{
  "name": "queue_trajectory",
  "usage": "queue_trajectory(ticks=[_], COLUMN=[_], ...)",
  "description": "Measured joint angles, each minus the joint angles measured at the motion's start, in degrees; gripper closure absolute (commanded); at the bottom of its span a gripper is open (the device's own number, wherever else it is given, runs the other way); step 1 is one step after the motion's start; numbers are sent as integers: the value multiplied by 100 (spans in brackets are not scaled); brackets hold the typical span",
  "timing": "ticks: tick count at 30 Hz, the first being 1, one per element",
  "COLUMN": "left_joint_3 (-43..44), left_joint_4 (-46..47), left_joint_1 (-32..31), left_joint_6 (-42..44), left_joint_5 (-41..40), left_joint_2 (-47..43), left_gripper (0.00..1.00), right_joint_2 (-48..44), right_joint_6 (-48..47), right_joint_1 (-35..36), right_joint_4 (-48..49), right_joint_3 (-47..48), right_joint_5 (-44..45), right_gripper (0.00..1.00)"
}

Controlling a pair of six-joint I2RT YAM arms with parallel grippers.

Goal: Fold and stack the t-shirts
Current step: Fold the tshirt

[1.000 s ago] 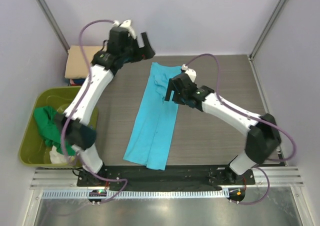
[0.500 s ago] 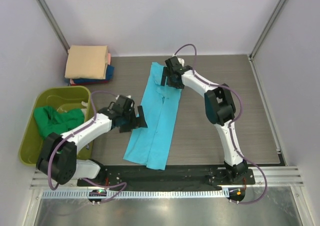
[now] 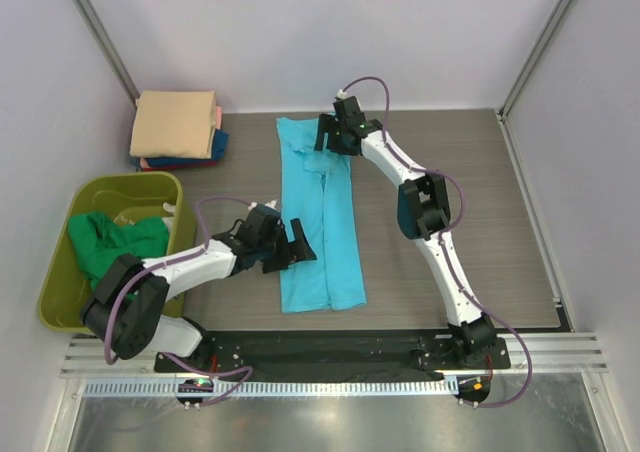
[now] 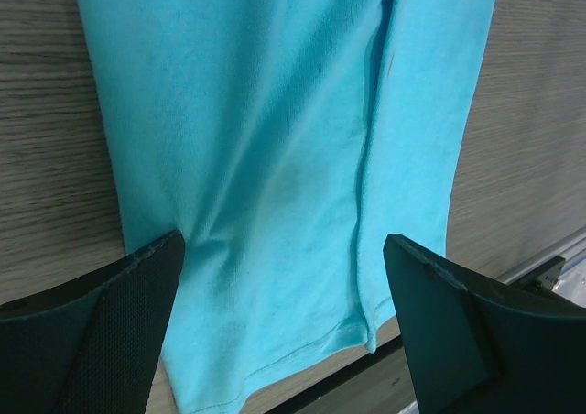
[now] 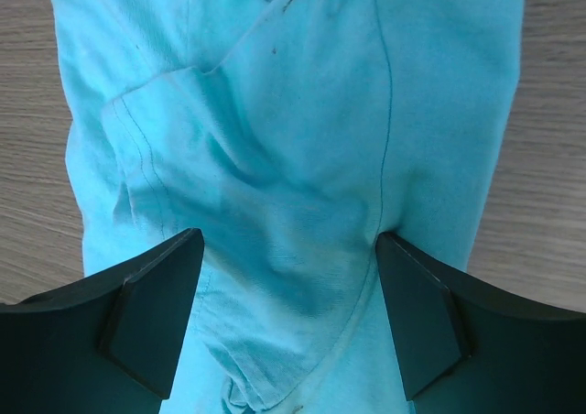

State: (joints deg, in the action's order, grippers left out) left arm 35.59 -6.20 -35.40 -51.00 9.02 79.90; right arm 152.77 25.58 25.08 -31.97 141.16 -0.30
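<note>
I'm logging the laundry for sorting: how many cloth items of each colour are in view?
Turquoise t-shirt, laid out on the table: 1
Green cloth, in the bin: 1
Tan shirt, top of the folded stack: 1
Pink shirt, edge showing in the stack: 1
Dark blue shirt, lower in the stack: 1
Total: 5

Table [image 3: 480,202]: grey-brown wood grain, planks running left to right; the same grain shows in both wrist views [image 4: 46,112] [image 5: 27,112].
Bin [image 3: 60,317]: olive-yellow plastic, at the table's left edge, near side.
Black plate [image 3: 340,350]: along the near edge of the table.
Slotted white strip [image 3: 330,387]: just in front of the plate, with bare sheet metal [image 3: 330,427] below it.
Walls [image 3: 330,32]: plain, pale, on three sides.
Metal posts in the far corners, left [image 3: 100,34] and right [image 3: 548,32].
</note>
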Motion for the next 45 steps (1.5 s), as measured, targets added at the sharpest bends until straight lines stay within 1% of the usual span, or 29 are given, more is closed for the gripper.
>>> queue_trajectory(ticks=[4,8,9,12,15,17,19,22,23,27,29,32,35,37,38,40,43,44,45], left_joint_3=[48,219,256,409,581,597,568,299,179,-404,-660,-984,-1303,-1486,-1585,-1744,-1862,-1895,-1923], left_joint_4=[-87,-568,-734,-1220,-1517,-1613,-1729,-1757,-1770,-1851,-1862,-1851,-1818,-1790,-1768,-1718,-1550,-1488,-1414], left_joint_1=[-20,-33,-44,-83,-96,-98,-98,-98,-103,-140,-175,-240,-321,-372,-407,-474,-557,-584,-614], left_joint_6=[44,122,164,245,328,339,317,203,162,-70,-177,-348,-529,-638,-723,-866,-1045,-1097,-1163], left_joint_5=[-46,-173,-216,-358,-474,-535,-560,-575,-575,-570,-553,-525,-494,-483,-479,-468,-448,-442,-442], left_joint_2=[-9,-79,-157,-533,-992,-1298,-1587,-2017,-2140,-2629,-2822,-3040,-3204,-3309,-3373,-3464,-3565,-3567,-3567], left_gripper=[9,9,9,9,9,8,9,9,9,11,12,12,13,14,14,14,16,17,18], right_joint_2=[7,-52,-68,-146,-450,-920,-1714,-3272,-3847,-5939,-6708,-7587,-8070,-8271,-8347,-8454,-8369,-8330,-8290], right_joint_6=[2,-22,-37,-63,-50,-17,13,94,129,282,404,745,1130,1408,1545,1749,1956,2028,2065], right_joint_1=[-144,-201,-210,-238,-247,-260,-260,-254,-249,-179,-85,214,890,1333,1499,1655,1803,1849,1895], right_joint_4=[87,234,247,238,229,247,313,315,472,664,809,815,748,765,817,1038,1320,1401,1491], right_joint_3=[-13,-131,-146,-197,-503,-1073,-2028,-3735,-4350,-6599,-7650,-9270,-10378,-10845,-11007,-11116,-11189,-11202,-11210], right_joint_5=[-308,-551,-614,-883,-1169,-1272,-1259,-1189,-1156,-999,-935,-866,-826,-833,-841,-841,-824,-824,-824], right_gripper=[16,11,9,5,5,5,5,6,6,15,19,23,29,32,35,37,42,47,49])
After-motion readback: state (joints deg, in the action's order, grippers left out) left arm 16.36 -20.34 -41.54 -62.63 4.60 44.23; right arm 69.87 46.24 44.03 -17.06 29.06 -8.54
